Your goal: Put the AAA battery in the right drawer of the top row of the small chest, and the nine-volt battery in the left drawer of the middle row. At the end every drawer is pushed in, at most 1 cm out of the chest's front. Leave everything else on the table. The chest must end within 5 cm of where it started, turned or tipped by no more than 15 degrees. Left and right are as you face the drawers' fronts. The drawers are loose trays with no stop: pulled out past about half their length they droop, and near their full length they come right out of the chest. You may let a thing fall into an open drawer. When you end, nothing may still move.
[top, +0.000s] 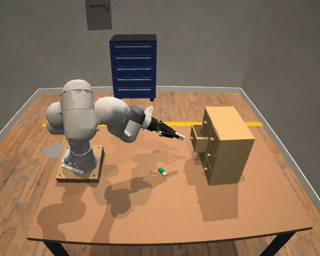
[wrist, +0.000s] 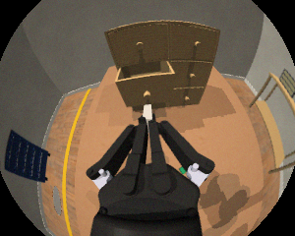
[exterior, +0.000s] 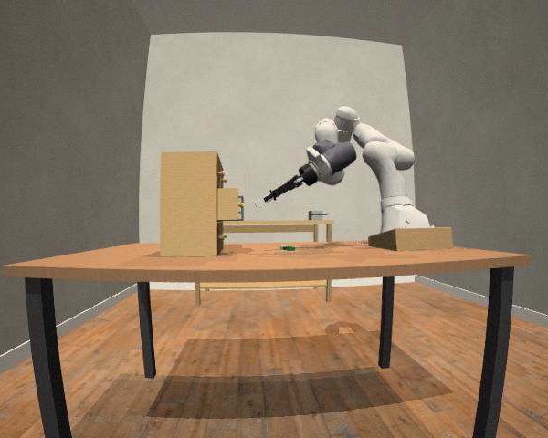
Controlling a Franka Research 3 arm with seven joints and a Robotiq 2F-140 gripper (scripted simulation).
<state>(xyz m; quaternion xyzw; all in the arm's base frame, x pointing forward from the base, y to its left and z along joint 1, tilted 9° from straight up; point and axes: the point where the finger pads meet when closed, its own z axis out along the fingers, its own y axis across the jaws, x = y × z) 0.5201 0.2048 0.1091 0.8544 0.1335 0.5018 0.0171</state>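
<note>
The small wooden chest stands upright on the table. Its middle-row left drawer is pulled out and looks level; the part of its inside that shows looks empty. The top right drawer and the other visible drawers look pushed in. My gripper is shut with its pale tips together, holding nothing, tilted down just in front of the open drawer's knob, apart from it. I cannot make out either battery.
A small green-and-white block lies on the table between the arm's base and the chest; I cannot tell what it is. The arm's wooden base stands opposite the drawer fronts. A blue cabinet stands beyond the table.
</note>
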